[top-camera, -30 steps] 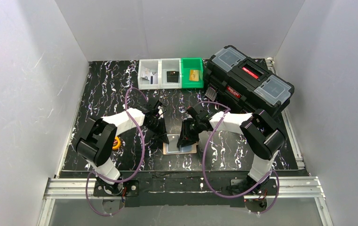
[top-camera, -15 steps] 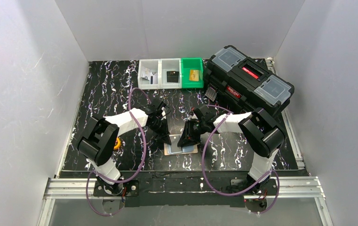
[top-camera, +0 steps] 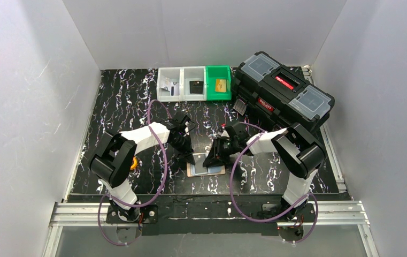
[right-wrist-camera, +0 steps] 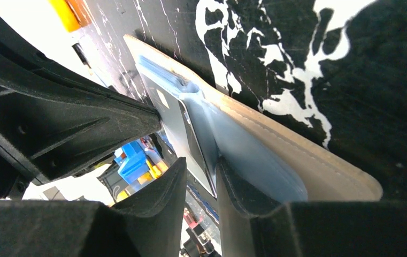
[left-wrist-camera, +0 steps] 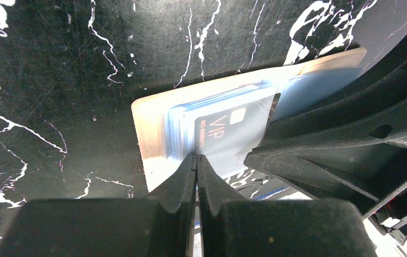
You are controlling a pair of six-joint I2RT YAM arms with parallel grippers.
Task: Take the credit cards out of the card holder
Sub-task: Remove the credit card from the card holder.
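The cream card holder (top-camera: 206, 170) lies open on the black marbled table, between the two grippers. In the left wrist view its cream edge (left-wrist-camera: 150, 123) shows, and a grey-blue card marked VIP (left-wrist-camera: 228, 134) lies in its pale blue sleeves. My left gripper (left-wrist-camera: 196, 156) is shut, its tip pressed on the sleeve beside that card. My right gripper (right-wrist-camera: 201, 179) is slightly open at the holder's other side. The card's edge (right-wrist-camera: 177, 128) sits in its gap, and one finger (right-wrist-camera: 238, 193) rests on the blue sleeve. A tan-gold card (top-camera: 221, 85) lies in the green bin.
A large black toolbox (top-camera: 284, 91) stands at the back right. Two clear bins (top-camera: 182, 84) and one green bin (top-camera: 218, 75) stand in a row at the back centre. A small orange object (top-camera: 132, 163) lies by the left arm. White walls enclose the table.
My right wrist has drawn back to the right and lowered, with its fingers staying at the holder. The left gripper and the holder have barely moved.
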